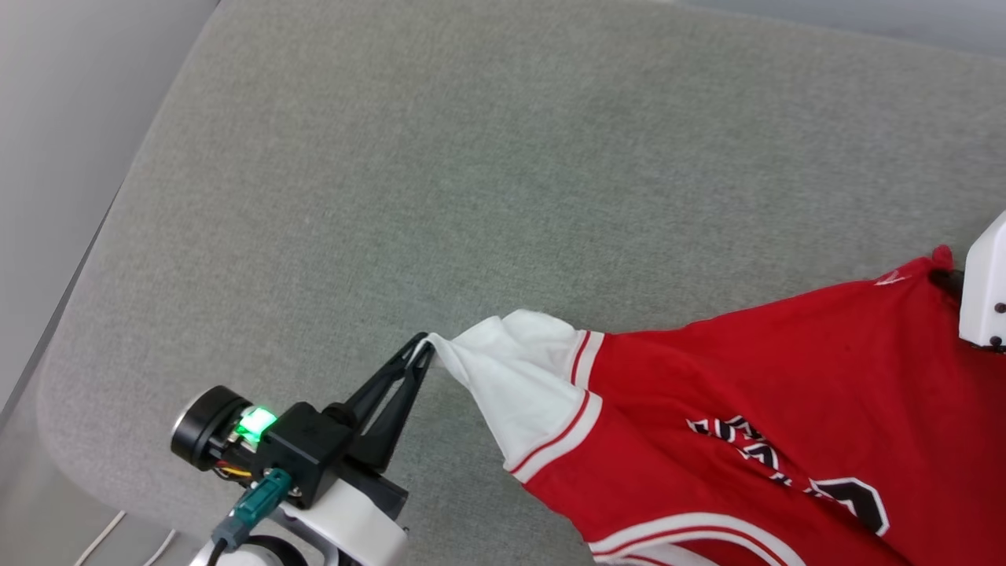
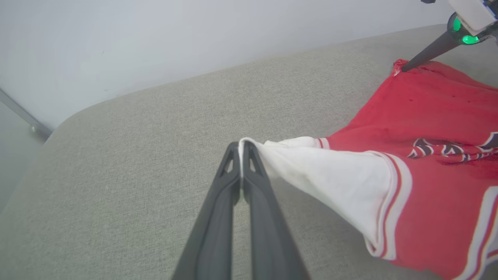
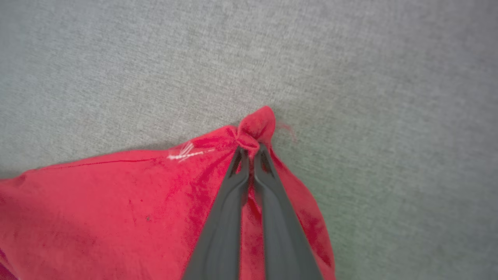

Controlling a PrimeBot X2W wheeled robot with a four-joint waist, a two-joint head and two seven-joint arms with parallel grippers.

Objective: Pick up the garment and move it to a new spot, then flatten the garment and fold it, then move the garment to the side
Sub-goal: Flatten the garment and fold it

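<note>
The shirt (image 1: 786, 377) lies stretched across the right side of the grey bench (image 1: 393, 157), chest up, held at two points by my claws. My left claw (image 1: 423, 347) is clamped tight on the tip of the white sleeve (image 1: 526, 385) and draws it out to a taut point. From the left wrist, its two dark fingers (image 2: 221, 217) meet with a sliver of white cloth pinched between them. The sleeve appears lifted well clear of the bench. My right claw (image 3: 252, 149) is closed as well, gripping a bunched red corner at the shirt's far edge. A small knot of fabric pokes out beyond the tips. The black-and-white lettering (image 1: 786, 464) is creased. Red-and-white trim (image 1: 585, 358) shows at the sleeve seam. A pale wall (image 2: 155, 46) stands behind the bench's rounded corner.
</note>
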